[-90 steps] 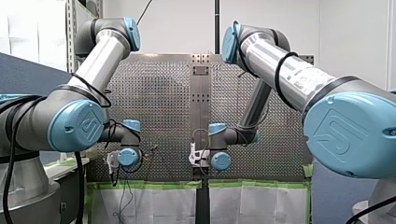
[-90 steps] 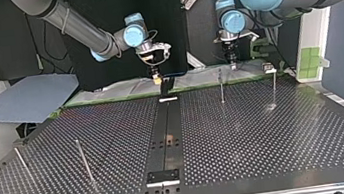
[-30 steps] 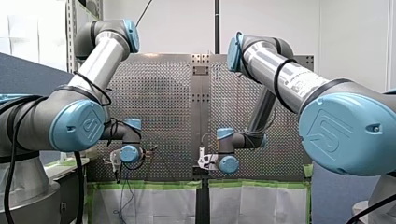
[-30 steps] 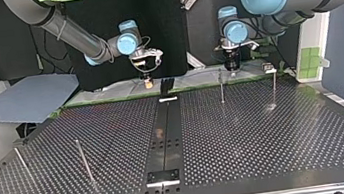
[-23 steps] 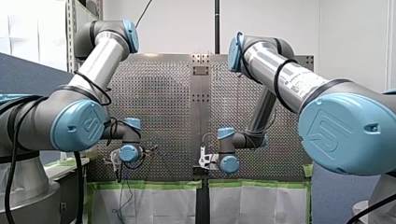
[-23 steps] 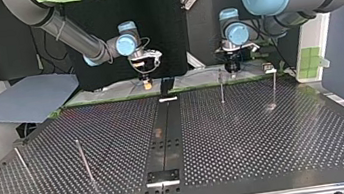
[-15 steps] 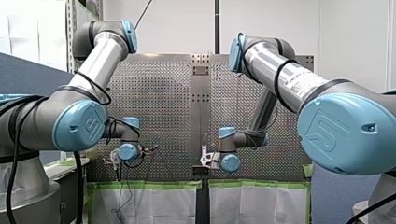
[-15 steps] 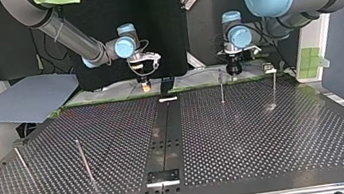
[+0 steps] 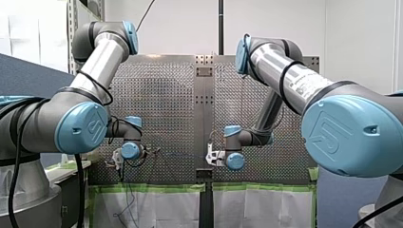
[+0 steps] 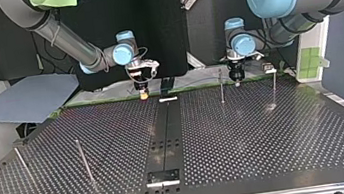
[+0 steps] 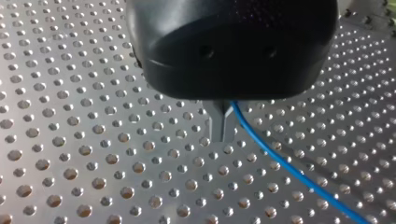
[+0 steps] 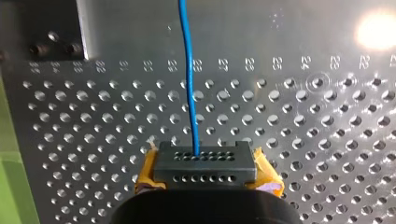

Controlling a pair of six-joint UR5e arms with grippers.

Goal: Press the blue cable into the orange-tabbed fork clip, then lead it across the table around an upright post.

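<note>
Quick rundown of where we're at. Both arms are down low along the bench point(image 10: 266, 135) edge on the arms' side, the one lined with green tape point(image 10: 104, 99).

Our left arm point(image 10: 239, 43) drops in between one upright post point(image 10: 221, 86) and a second post point(image 10: 274, 88), close to both. In the left wrist view its metal fingers point(image 11: 217, 126) are pressed together. The blue cable point(image 11: 280, 163) comes out right beside them, so those jaws look clenched on it. From there the cable runs off just above the perforated plate.

Our right arm point(image 10: 96, 56) sits on the other side of the dark centre strip point(image 10: 165, 138). In the right wrist view the yellow pads point(image 12: 266, 175) flank a black block point(image 12: 205, 163) full of holes. The cable runs straight into that block, so those jaws are grasping it too.

Between the two arms the cable shows in the front view as a thin blue line along that same edge, crossing the strip. A small white bracket point(image 10: 168, 99) sits on the strip by that edge, just beside the right jaws.

For room to move, the plate opens wide from that edge out to the opposite one. Two thin posts, one point(image 10: 83, 161) and another point(image 10: 21, 164), stand near the opposite edge, toward the corner at the top view's left.
</note>
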